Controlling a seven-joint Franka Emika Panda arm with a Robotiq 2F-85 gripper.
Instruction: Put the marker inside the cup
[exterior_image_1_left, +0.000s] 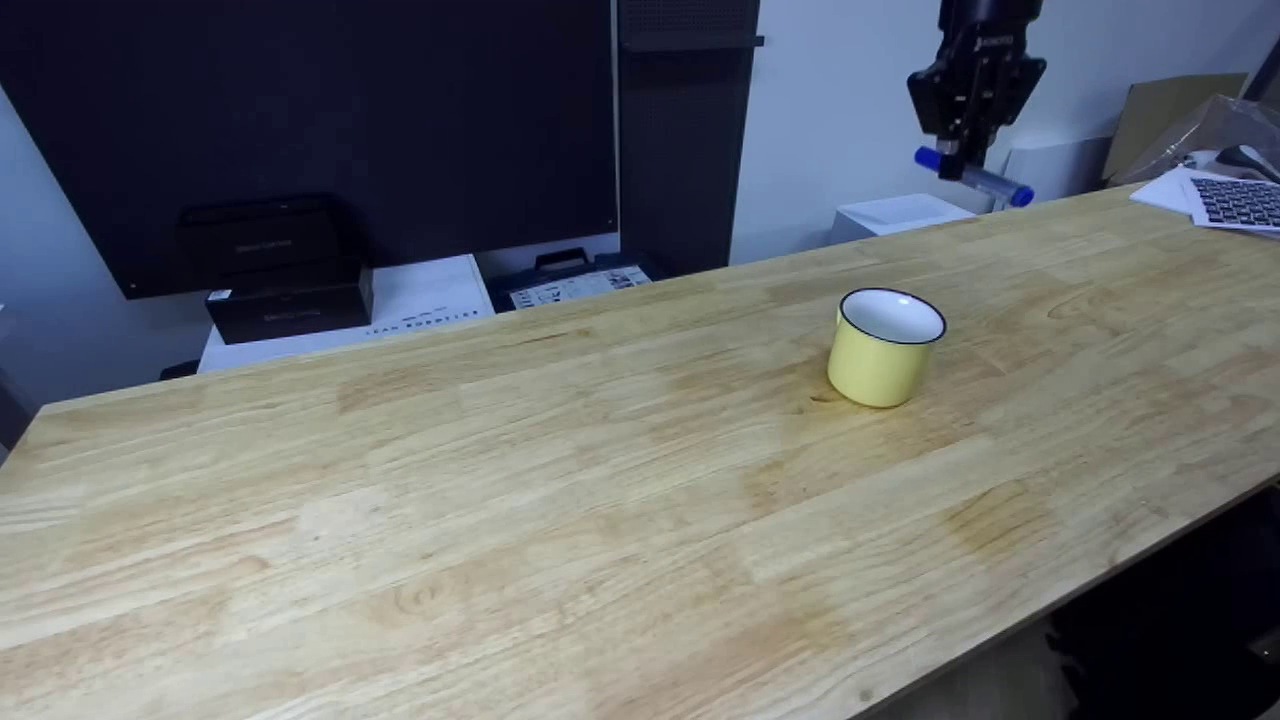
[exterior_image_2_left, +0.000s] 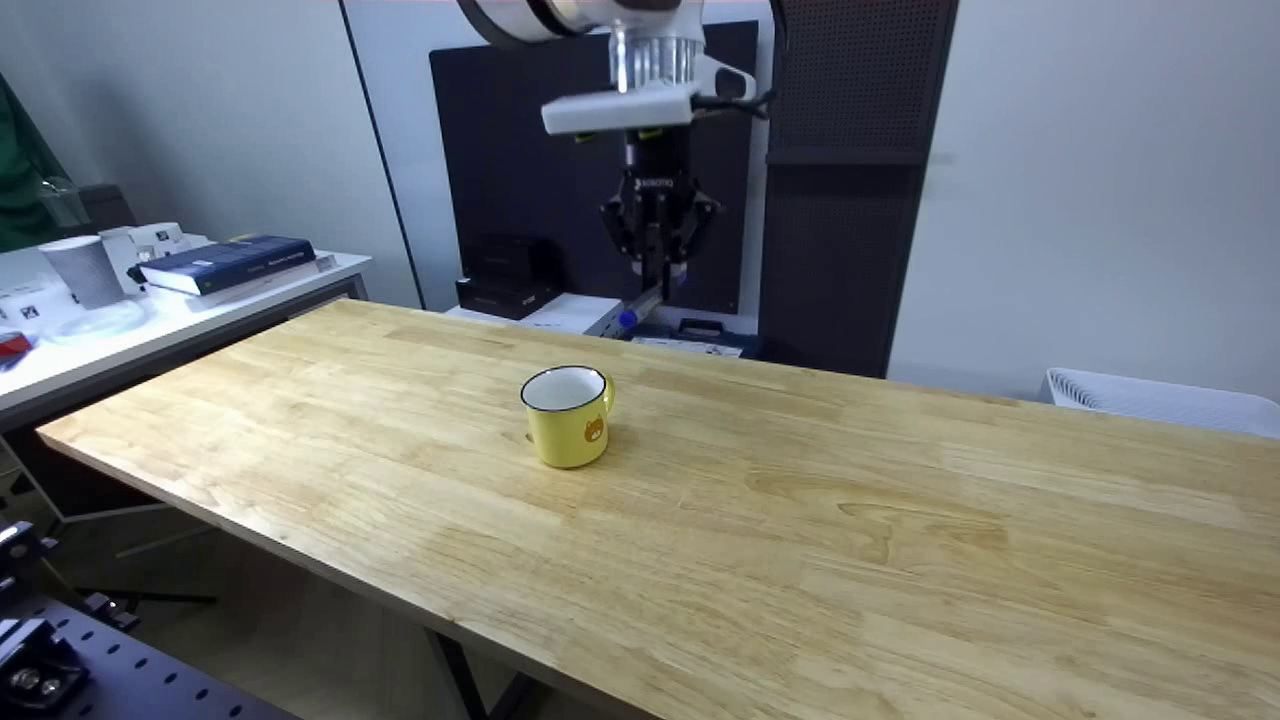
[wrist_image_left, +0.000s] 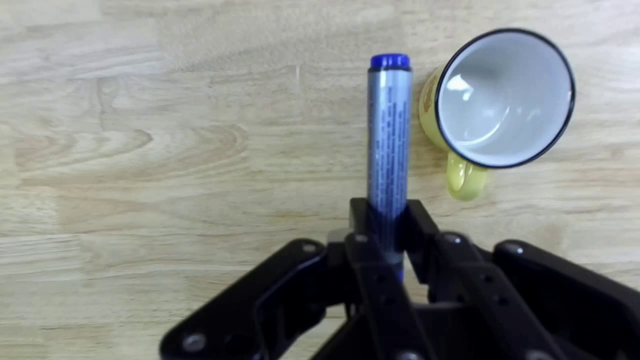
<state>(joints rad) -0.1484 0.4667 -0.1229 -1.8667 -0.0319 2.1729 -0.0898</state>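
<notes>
The hand (wrist_image_left: 387, 220) has the marker (wrist_image_left: 390, 125) squeezed between its two fingers (wrist_image_left: 422, 226), one on each side, with no gap that I can see. It holds it nearer one end, up in the air, higher than the cup (exterior_image_1_left: 875, 370), so the longer part sticks out free. The marker is not in the cup and not touching it. In both exterior views the hand shows above the cup and to its right, and the cup stands upright on the wooden table (exterior_image_1_left: 480, 520), open at the top.

What matters most is how the marker lies next to the cup. In the wrist view it runs along the left side of the cup, just beside it as seen from there, and its free blue end (wrist_image_left: 390, 61) points along the cup's side, not into it. The cup's handle (wrist_image_left: 465, 182) is the part closest to the fingers in that view. So I think the hand must go sideways toward the cup, and a bit the way the blue end points, before it goes down. The marker looks more flat than upright (lying down, not standing up). If it drops like that, I guess it could land across the cup's top, so tipping the blue end down first might help
</notes>
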